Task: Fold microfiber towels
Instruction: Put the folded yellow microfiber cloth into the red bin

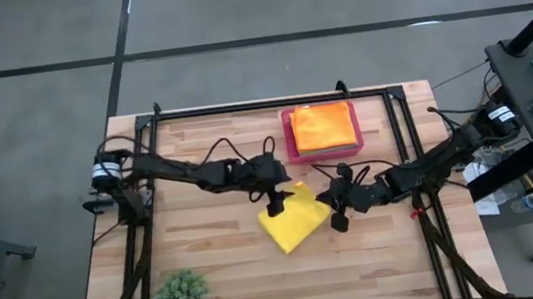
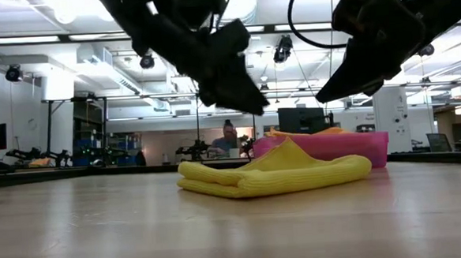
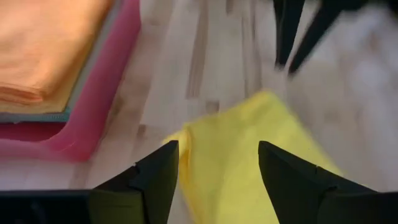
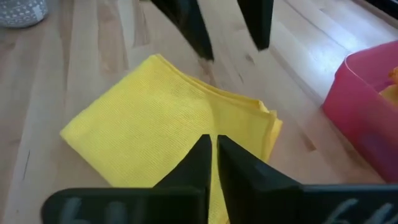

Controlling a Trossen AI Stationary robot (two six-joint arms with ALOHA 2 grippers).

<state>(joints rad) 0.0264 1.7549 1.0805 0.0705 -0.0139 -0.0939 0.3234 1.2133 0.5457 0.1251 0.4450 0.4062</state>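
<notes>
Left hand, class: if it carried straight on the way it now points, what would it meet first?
Probably the folded yellow microfiber towel, lying directly ahead between the open fingers of the left hand. Past it stand the right hand's dark fingers, though depth is hard to judge.

You see a grey concrete floor (image 1: 260, 4) around the table; ceiling lights (image 2: 66, 7) glow over distant desks (image 2: 27, 162).
</notes>
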